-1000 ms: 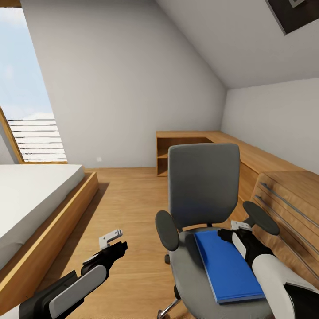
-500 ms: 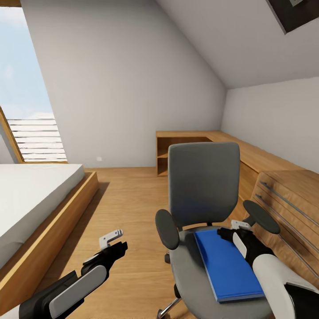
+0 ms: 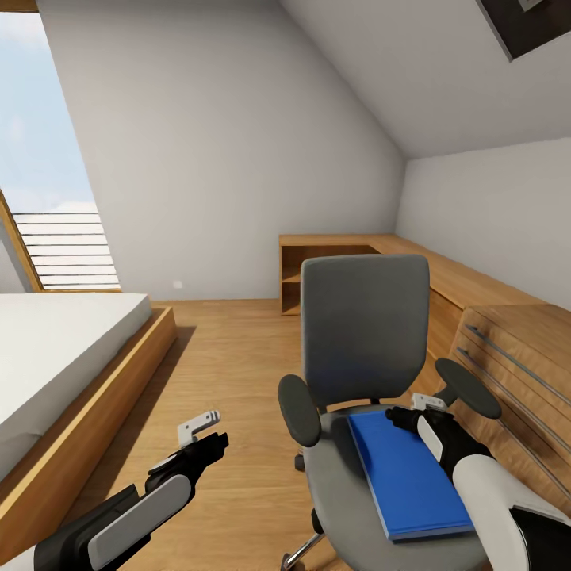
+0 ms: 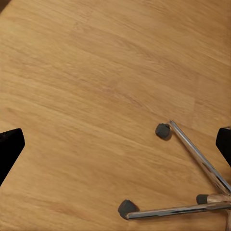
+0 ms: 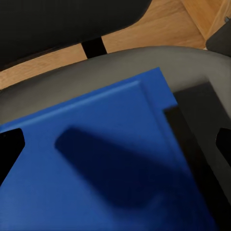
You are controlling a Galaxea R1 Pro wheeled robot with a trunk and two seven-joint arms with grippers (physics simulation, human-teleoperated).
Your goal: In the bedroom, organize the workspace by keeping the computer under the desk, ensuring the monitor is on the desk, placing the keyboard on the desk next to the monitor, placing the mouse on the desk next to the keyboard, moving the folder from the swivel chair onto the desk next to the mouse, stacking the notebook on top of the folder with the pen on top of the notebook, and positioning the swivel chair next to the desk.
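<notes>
I see the swivel chair (image 3: 361, 373) just ahead and a little to the right, its grey back facing away from me toward the far wall and its seat near me. The folder (image 3: 406, 474) lies flat on the right half of the seat, a bright blue rectangle running from near the backrest toward me. My right end effector (image 3: 412, 411) hangs over the far right corner of the folder, between the backrest and the right armrest; in the right wrist view its two dark fingertips (image 5: 9, 149) sit at opposite edges of the picture with the blue folder (image 5: 96, 173) and its own shadow between them — spread wide, holding nothing. I cannot tell whether the tips touch the cover.

My left end effector (image 3: 202, 432) hovers over the bare wooden floor (image 3: 230, 357) to the left of the chair. The left wrist view looks down on the floor boards and on the chair's chrome legs and castors (image 4: 163, 130); the fingertips again stand far apart at the picture's edges — wide, with nothing held.

A bed (image 3: 55, 349) with a wooden frame sits to the left, a slanted window (image 3: 47, 159) beyond it. A light wooden drawer unit (image 3: 515, 373) stands just to the right of the chair, and a low wooden shelf (image 3: 325, 270) runs along the far wall behind it.
</notes>
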